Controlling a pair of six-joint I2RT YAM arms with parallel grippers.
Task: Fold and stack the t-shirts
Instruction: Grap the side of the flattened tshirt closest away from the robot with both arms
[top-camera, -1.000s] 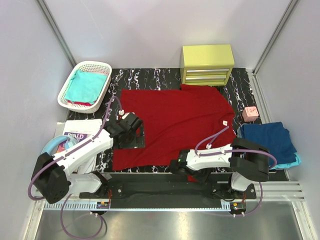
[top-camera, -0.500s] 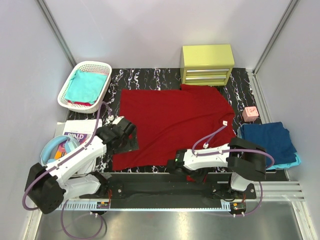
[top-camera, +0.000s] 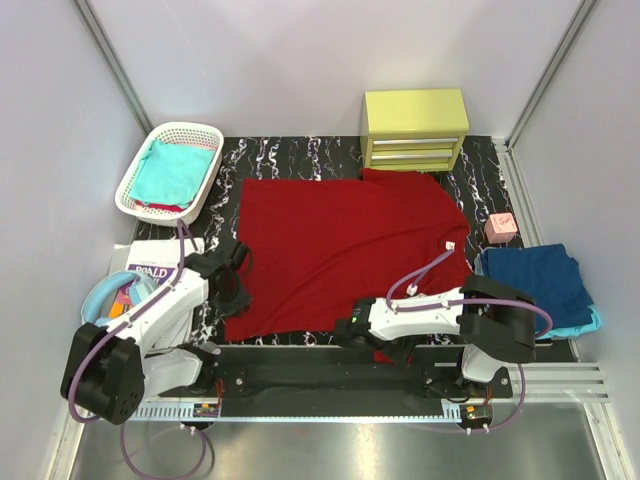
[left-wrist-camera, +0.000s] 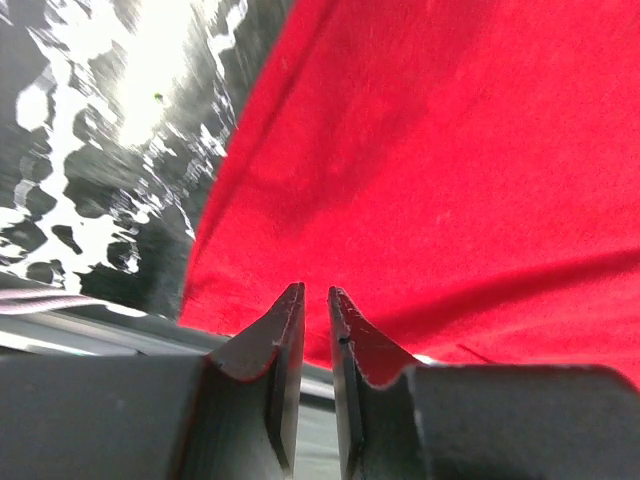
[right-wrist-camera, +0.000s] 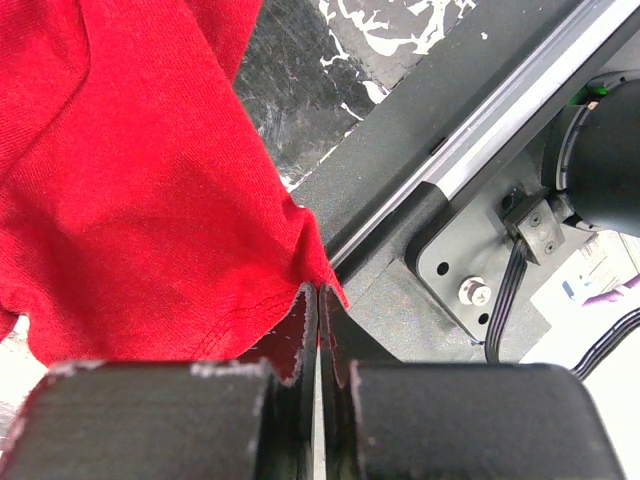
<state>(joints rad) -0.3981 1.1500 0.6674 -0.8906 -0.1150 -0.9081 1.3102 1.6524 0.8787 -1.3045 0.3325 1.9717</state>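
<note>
Dark red t-shirt lies spread flat on desk; soft, light, limp, best taken by hem corners. Right tool clamped on near hem; left tool nearly closed at left corner, grip unclear

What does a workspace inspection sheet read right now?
Surface: black marbled mat, partly covered.
Job's things: dark red t-shirt spread out; teal t-shirt in white basket; navy t-shirt stacked on light blue t-shirt.
Clutter: pink block, yellow drawer unit, book.
End effectors: right end effector shut on the red hem; left end effector nearly closed at shirt's corner, grip unclear.
Cables: purple cables loop along both arms.
Surroundings: grey walls.
</note>
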